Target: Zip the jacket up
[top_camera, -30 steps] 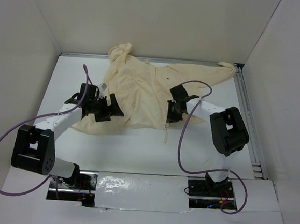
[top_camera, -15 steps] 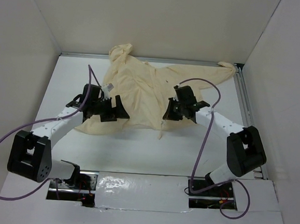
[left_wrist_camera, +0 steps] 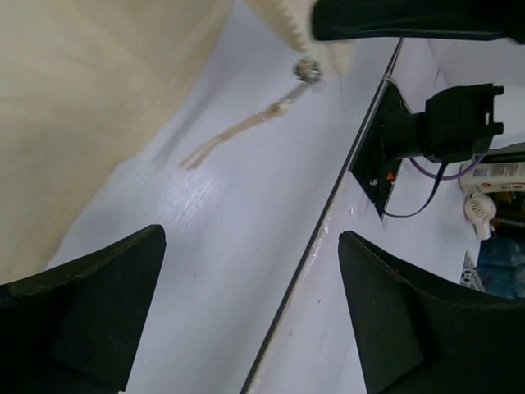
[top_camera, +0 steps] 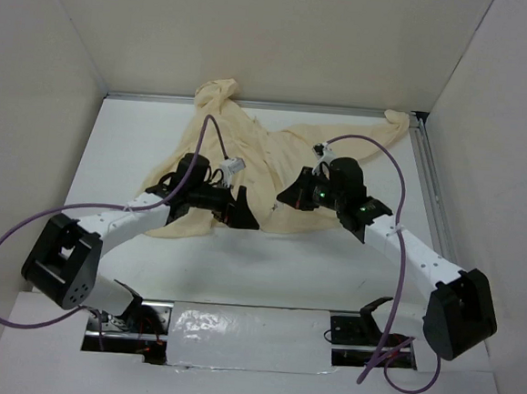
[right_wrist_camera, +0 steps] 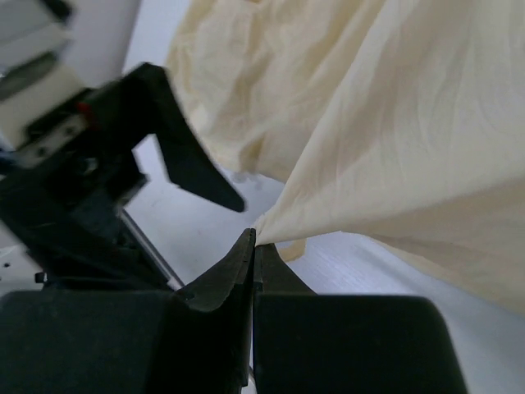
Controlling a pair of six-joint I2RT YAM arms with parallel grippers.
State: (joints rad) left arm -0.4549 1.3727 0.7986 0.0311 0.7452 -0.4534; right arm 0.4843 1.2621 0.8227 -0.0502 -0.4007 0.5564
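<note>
So we see the right gripper [right_wrist_camera: 253,245] pressed together, pinching the near edge of the jacket [top_camera: 249,150], which lies crumpled at the far middle of the table [top_camera: 240,268]. We see the left gripper [left_wrist_camera: 250,246] spread wide, holding nothing, beside the hem.

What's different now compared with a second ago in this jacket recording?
The right pincer has closed on a fold at the near edge of the jacket. It shifted slightly left while its elbow swung out to the right. The left pincer moved right across the fabric toward it and is still moving, now just short. Unchanged: the left pincer is open and holds nothing, and the jacket's far part has not shifted.
</note>
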